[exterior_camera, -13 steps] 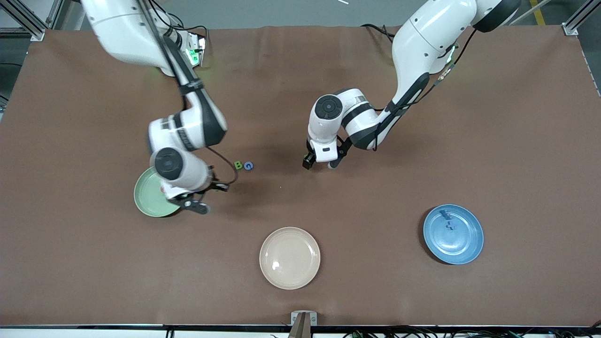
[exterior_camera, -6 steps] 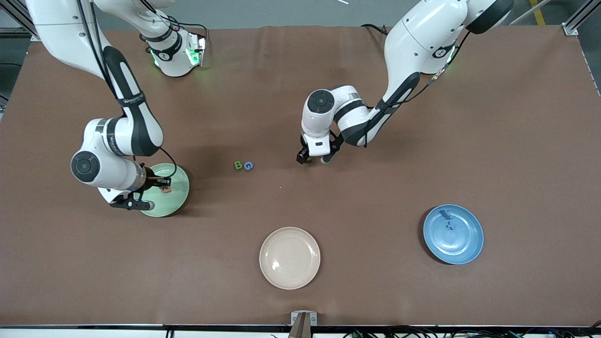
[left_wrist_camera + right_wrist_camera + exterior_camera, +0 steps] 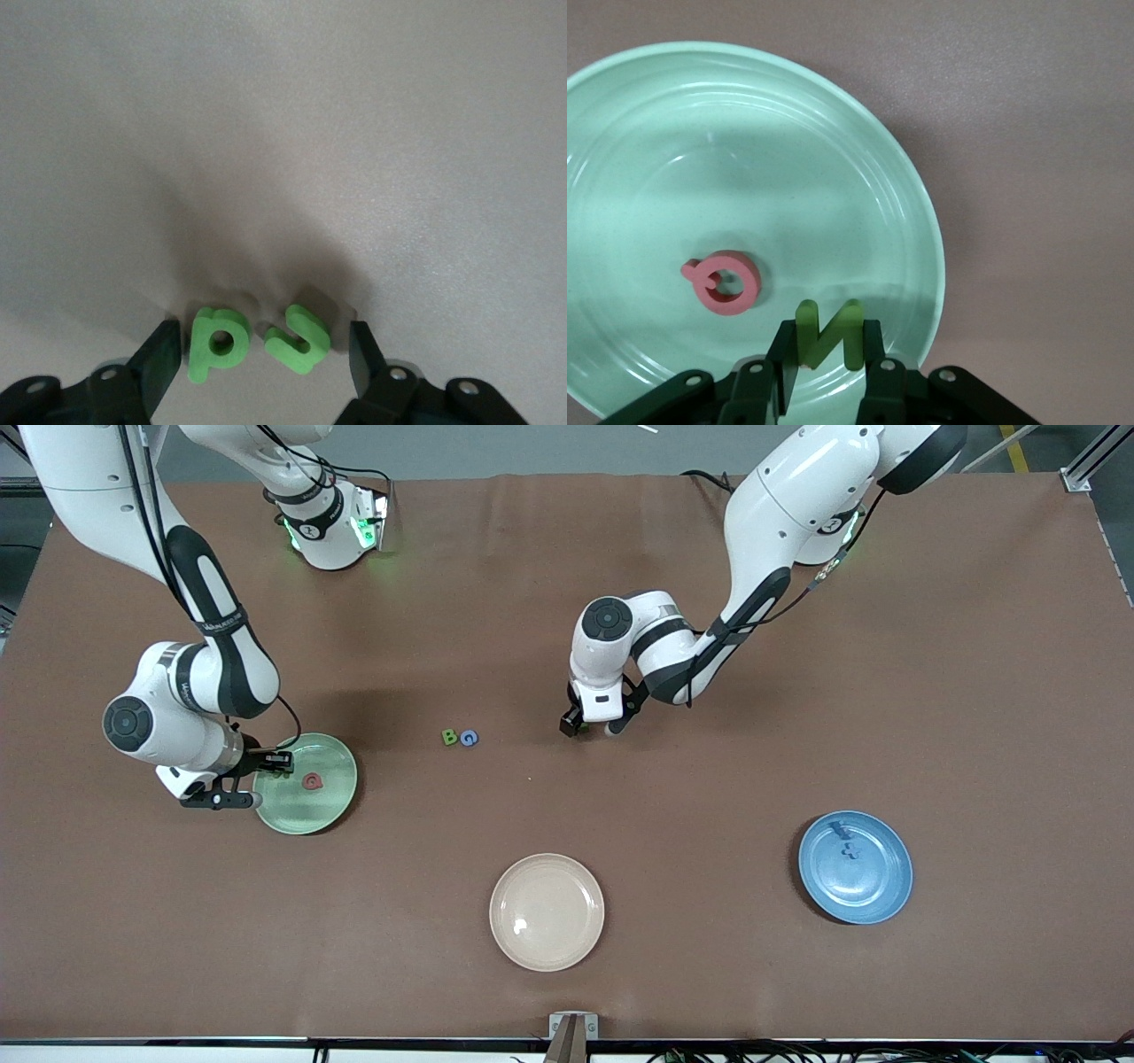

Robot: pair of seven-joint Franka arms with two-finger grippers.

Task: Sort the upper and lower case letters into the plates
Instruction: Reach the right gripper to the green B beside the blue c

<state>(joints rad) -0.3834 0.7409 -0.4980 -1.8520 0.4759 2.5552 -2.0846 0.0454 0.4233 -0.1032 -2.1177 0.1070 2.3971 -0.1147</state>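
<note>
Meanwhile the right gripper (image 3: 824, 367), low in its wrist picture, pinches the green N (image 3: 827, 333) over the mint plate's (image 3: 341, 797) rim, beside the pink Q (image 3: 723, 282) lying inside. At mid-frame in the front view, the left gripper (image 3: 263, 365) stands open, straddling the green p (image 3: 215, 343) and u (image 3: 299, 338) side by side on the table.
</note>
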